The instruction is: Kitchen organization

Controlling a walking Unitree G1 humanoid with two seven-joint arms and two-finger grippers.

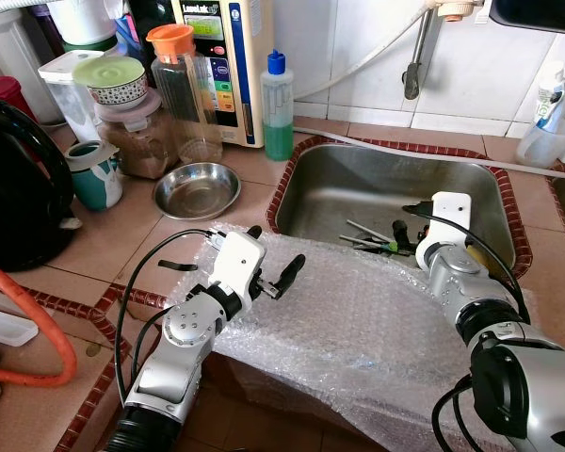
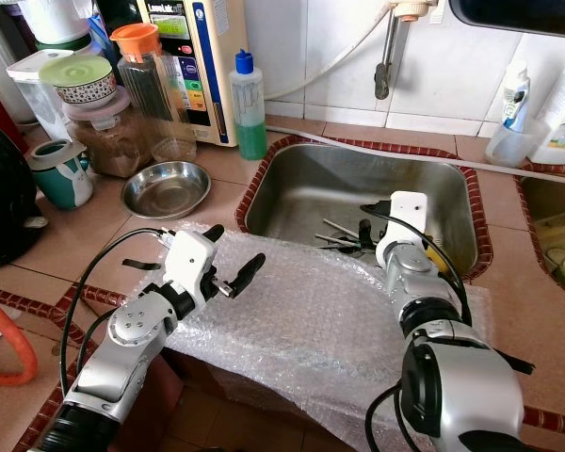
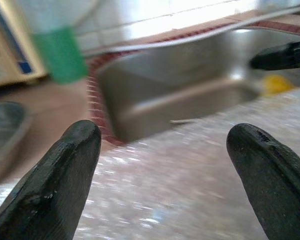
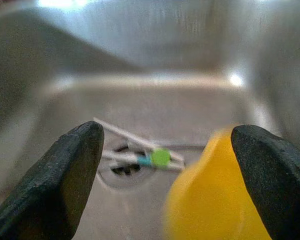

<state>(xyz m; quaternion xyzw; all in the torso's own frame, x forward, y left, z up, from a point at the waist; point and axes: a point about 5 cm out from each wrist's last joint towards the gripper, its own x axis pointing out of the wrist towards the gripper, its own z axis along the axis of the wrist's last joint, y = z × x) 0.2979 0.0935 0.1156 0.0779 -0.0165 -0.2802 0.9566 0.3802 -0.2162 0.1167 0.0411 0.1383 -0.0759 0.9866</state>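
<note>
Bubble wrap (image 1: 358,320) lengthwise along counter edge, overlapping sink (image 1: 358,184).

a brushed steel sink (image 1: 471,193) with a dull sheen is set into a counter of matt terracotta tiles (image 1: 113,240). clear bubble wrap (image 1: 358,320), bumpy and glinting, is draped over the sink's front edge. a shiny metal bowl (image 1: 197,188) is seen beside it. glossy white tiles (image 1: 490,66) cover the wall. smooth silver arm casings and matt black fingers (image 3: 55,185) are shown.
</note>
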